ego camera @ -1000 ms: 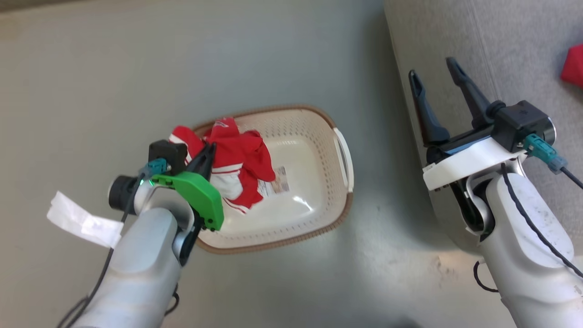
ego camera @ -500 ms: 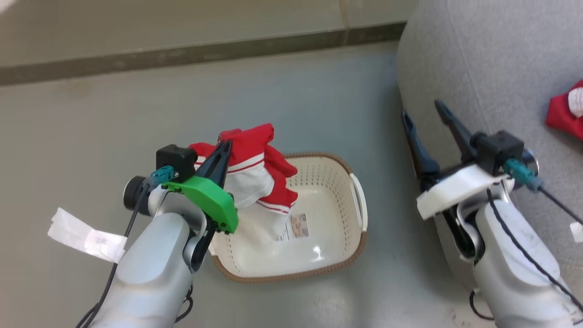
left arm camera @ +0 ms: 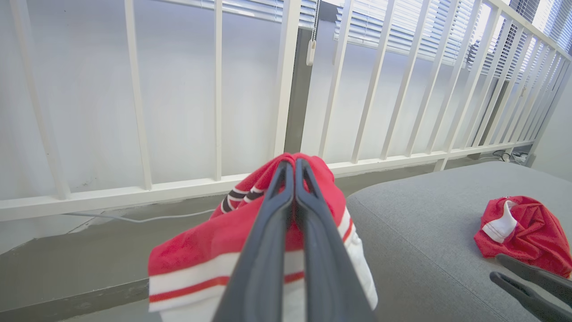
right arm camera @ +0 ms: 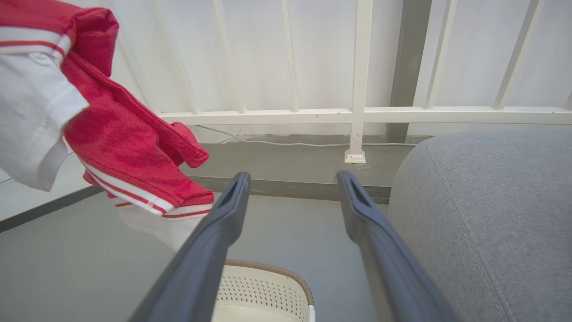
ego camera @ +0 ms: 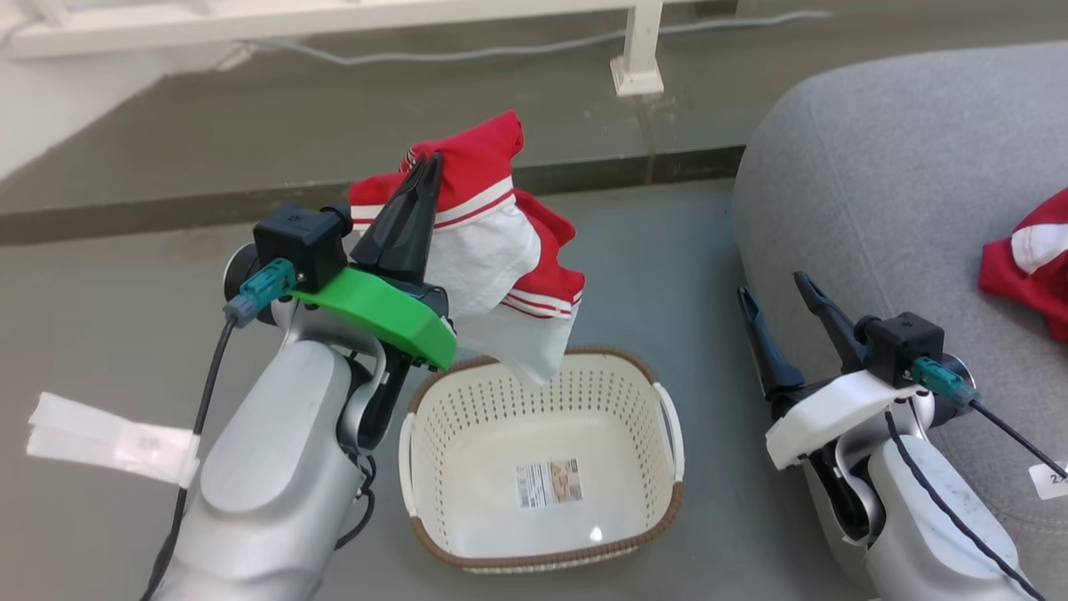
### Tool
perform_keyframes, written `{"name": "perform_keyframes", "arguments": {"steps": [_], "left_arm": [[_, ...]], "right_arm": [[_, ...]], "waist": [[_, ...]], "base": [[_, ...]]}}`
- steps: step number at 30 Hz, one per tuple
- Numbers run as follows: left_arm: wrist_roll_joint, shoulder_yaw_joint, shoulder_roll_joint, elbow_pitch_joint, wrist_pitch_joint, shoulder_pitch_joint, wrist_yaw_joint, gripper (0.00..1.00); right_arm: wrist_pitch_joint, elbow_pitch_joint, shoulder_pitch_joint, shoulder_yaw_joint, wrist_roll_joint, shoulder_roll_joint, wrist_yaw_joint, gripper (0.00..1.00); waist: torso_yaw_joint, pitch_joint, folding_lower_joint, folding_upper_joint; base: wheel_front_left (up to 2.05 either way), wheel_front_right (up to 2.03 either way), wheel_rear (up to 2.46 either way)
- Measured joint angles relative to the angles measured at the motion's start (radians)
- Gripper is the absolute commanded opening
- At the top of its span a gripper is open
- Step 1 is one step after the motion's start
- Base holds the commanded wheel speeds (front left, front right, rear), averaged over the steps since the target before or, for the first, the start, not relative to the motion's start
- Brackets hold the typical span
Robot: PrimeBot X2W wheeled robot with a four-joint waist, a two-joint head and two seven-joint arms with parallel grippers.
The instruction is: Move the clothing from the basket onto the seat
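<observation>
While pinching the red-and-white clothing tight between the left gripper's fingers, high above the empty basket, keep the trailing white hem clear of it, swing right to the right gripper, fingers spread wide and holding nothing, for it to lower onto the grey seat near the red garment. Since a second ago: lifted clear out of the basket

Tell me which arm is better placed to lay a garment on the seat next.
Right. The left gripper is shut on the red and white garment, held above the basket; the right gripper is open and empty beside the seat.
</observation>
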Motion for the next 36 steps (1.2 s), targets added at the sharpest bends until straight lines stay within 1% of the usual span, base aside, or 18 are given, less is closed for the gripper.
{"name": "perform_keyframes", "arguments": {"steps": [7, 9, 16, 22, 26, 36], "left_arm": [[0.014, 0.008, 0.0, -0.117, 0.0, 0.032, 0.011, 0.0], [0.035, 0.008, 0.0, -0.15, 0.0, 0.035, 0.013, 0.0], [0.039, -0.023, 0.0, -0.255, 0.0, 0.07, 0.013, 0.0], [0.038, -0.069, 0.001, -0.285, 0.0, 0.132, 0.013, 0.0], [0.038, -0.08, 0.002, -0.3, 0.0, 0.153, 0.014, 0.0], [0.04, -0.092, 0.007, -0.352, 0.002, 0.176, 0.031, 0.0]], "right_arm": [[0.0, 0.003, 0.026, 0.001, 0.001, 0.007, 0.0, 1.0], [0.0, 0.002, 0.033, 0.003, 0.001, 0.012, 0.0, 1.0], [0.0, -0.005, 0.055, 0.0, 0.01, 0.022, -0.001, 1.0], [0.0, -0.009, 0.081, 0.0, 0.011, 0.026, -0.001, 1.0], [0.0, -0.016, 0.081, 0.001, 0.016, 0.027, -0.002, 1.0], [0.0, -0.034, 0.082, 0.001, 0.018, 0.027, -0.003, 1.0]], "waist": [[-0.002, -0.05, 0.0, 0.0001], [-0.007, -0.059, 0.0, 0.0], [-0.021, -0.071, 0.0, 0.0001], [-0.028, -0.079, 0.0, 0.0], [-0.031, -0.082, 0.0, 0.0], [-0.035, -0.081, 0.0, 0.0]], "base": [[0.0, 0.0, 0.0], [0.0, 0.0, 0.0], [0.0, 0.0, 0.0], [0.0, 0.0, 0.0], [0.0, 0.0, 0.0], [0.0, 0.0, 0.0]]}}
